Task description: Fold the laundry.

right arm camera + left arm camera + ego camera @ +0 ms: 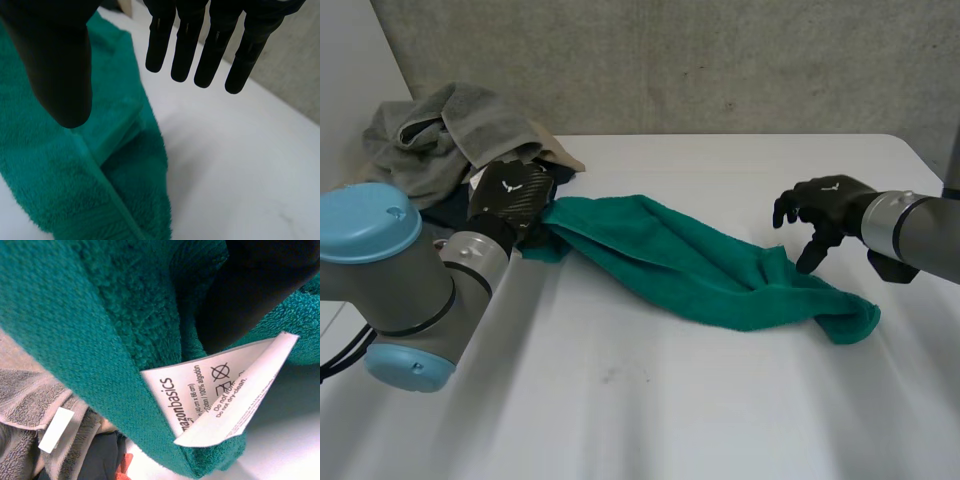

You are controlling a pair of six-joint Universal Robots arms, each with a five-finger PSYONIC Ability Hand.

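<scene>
Head view: green towel lay in a rumpled band from centre-left to lower right of the table. Left hand at centre-left, fingers curled round the towel's left end. Right hand at right, above the towel's right part, fingers pointing down and relaxed, holding nothing. Grey pile at upper left, just behind the left hand.

Left wrist view added: the towel's hem ran close across the palm, a dark finger closed against it. White care label was sewn to the hem, folded over, print legible. Beside the hem lay grey cloth with a small white tag, dark cloth next to it.

Right wrist view added: fingers straight and side by side, thumb set well apart. The towel's folded end lay under the thumb, bare table under the fingertips.

Surface white, matt, with faint scuffs. Grey concrete wall stood behind the far edge
</scene>
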